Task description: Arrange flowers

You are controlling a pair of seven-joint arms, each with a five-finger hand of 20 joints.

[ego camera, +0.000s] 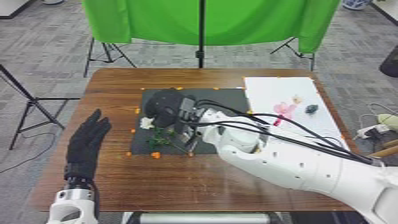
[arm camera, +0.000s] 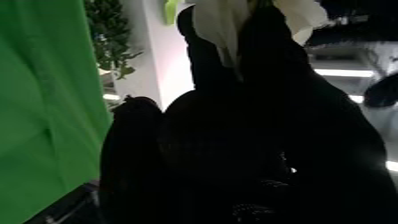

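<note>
The right hand (ego camera: pixel 163 102), in black fabric, pinches a white-petalled flower (arm camera: pixel 218 27) beside green leaves (ego camera: pixel 161 138); the pink flower (ego camera: pixel 284 109) and dark blue-green bloom (ego camera: pixel 311 108), on the right, seem left to arrange. The left hand (ego camera: pixel 84 146) lies open.

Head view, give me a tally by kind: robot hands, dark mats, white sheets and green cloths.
Robot hands: 2, the left hand and the right hand
Dark mats: 1, the mat
White sheets: 1, the sheet
Green cloths: 1, the cloth
Total: 5
</note>
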